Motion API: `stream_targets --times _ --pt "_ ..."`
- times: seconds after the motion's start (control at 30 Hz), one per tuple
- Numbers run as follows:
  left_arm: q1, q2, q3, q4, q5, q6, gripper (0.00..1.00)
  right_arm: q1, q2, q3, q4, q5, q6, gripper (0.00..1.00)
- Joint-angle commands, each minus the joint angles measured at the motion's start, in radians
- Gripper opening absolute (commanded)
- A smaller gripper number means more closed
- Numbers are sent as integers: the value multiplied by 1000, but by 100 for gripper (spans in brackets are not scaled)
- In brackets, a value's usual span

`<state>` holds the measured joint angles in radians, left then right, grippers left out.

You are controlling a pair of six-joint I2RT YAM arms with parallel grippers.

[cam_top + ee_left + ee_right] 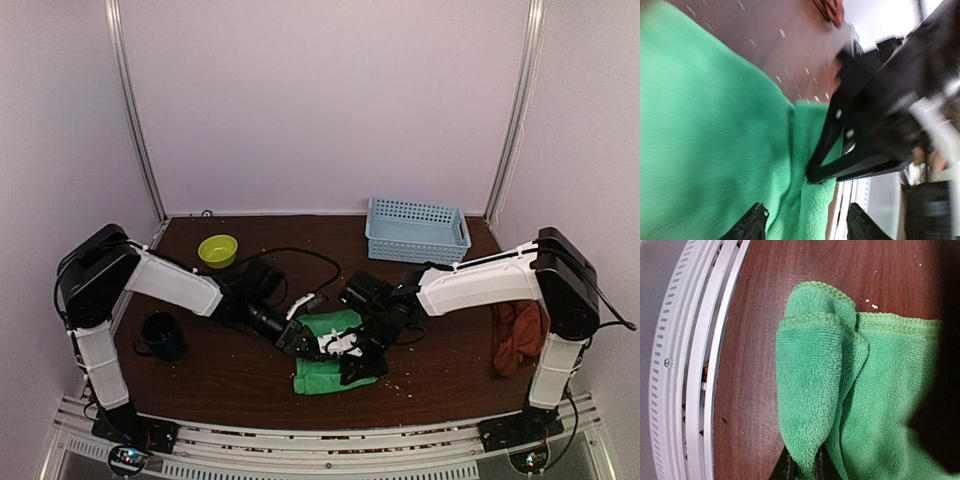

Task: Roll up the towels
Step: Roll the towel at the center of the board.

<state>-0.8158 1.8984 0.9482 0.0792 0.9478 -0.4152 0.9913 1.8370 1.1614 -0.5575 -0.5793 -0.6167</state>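
Partly hidden under both arms, the green towel (320, 380) lies at the desk's (440, 375) near middle; the left wrist view is blurred. Both arms reach low and inward. The right gripper (802, 467) pinches a towel fold; the left gripper (807, 227) gapes open over the cloth. The rust towel (515, 335) lies half behind the right arm.

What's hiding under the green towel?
Only the brown table shows around the green towel. Its near edge is folded over onto the towel itself. Anything beneath the cloth is covered, so I cannot tell.
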Motion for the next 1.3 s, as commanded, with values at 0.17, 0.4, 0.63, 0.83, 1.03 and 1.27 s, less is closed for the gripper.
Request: stream_targets --times 0.17,0.4,0.63,0.83,1.03,1.27 --pt "41 -568 -184 -126 -647 133 66 -161 332 333 -440 -341 20 0" --pt "-128 -727 -192 -170 -902 428 69 -239 526 517 -525 -399 126 0" --pt "-442 -431 -64 -262 -1174 641 64 -256 584 526 -584 -430 102 0" --pt "-453 -277 -16 -220 -1174 714 58 -258 602 517 -606 -453 73 0" --pt "-454 -169 9 -211 -1211 768 59 -257 602 517 -623 -461 53 0" --pt "-454 -53 46 -208 -1221 806 48 -258 600 528 -661 -483 22 0"
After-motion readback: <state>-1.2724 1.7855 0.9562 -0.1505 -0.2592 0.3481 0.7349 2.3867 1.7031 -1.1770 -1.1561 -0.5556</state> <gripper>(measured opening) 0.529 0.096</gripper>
